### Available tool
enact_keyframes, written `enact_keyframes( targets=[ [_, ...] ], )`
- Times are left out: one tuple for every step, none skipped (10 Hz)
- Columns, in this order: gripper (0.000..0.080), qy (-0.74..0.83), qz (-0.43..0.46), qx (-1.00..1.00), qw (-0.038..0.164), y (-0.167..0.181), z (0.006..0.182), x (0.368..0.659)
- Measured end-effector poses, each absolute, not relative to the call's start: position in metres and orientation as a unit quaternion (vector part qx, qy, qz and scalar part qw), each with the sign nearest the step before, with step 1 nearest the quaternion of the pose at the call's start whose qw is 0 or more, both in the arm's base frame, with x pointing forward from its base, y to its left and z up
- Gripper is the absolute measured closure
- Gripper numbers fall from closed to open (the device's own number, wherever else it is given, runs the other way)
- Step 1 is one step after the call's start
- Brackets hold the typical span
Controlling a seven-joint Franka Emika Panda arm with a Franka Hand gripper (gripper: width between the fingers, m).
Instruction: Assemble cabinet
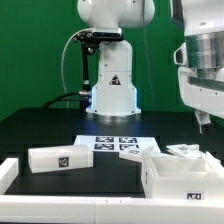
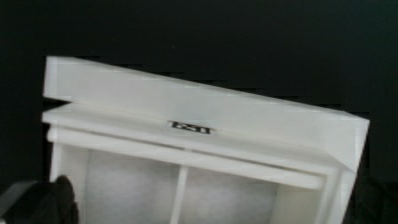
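Gripper (image 1: 204, 122) hangs at ext. view's right, above box (image 1: 182, 180) at lower right, panel (image 1: 60, 158) lower left, marker board (image 1: 118, 145) btwn; it's open.

Open lanes left and centre, tight quarters on the right

Bare black table (image 1: 35, 125) lies wide open behind the loose panel (image 1: 60, 157) on the exterior view's left; the flat marker board (image 1: 115, 143) in the middle blocks nothing from above; the robot base (image 1: 112, 90) walls off the back centre; on the right the cabinet box (image 1: 185, 178) and a small panel (image 1: 183, 150) close behind it crowd the space, the gripper (image 1: 204, 123) hanging above with clear air between; a white rail (image 1: 10, 175) fences the front-left corner.
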State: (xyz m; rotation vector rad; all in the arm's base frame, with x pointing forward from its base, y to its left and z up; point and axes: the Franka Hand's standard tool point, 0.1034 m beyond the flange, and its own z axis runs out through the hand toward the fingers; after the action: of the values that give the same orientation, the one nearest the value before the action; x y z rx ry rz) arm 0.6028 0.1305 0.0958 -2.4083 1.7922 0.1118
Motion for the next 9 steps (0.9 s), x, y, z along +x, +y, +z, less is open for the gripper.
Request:
enact_keyframes(
  targets=[
    [0.0002,0.566,0.035,-0.821,0.069,0.129,0.095,0.603],
    [0.0002,0.561,0.034,-0.824,0.069,0.129,0.095,0.603],
    [0.0002,0.563,0.034,-0.823,0.069,0.13,0.095,0.602],
    [0.0002,0.568,0.035,-0.819,0.068,0.135,0.094,0.591],
    [0.0002,0.576,0.043,-0.814,0.065,0.139,0.095,0.576],
    [0.0002,0.585,0.049,-0.807,0.061,0.142,0.096,0.566],
    [0.0002,0.595,0.051,-0.8,0.058,0.144,0.094,0.562],
    [0.0002,0.594,0.05,-0.801,0.058,0.143,0.094,0.562],
    [0.0002,0.594,0.05,-0.801,0.058,0.143,0.094,0.562]
  ],
)
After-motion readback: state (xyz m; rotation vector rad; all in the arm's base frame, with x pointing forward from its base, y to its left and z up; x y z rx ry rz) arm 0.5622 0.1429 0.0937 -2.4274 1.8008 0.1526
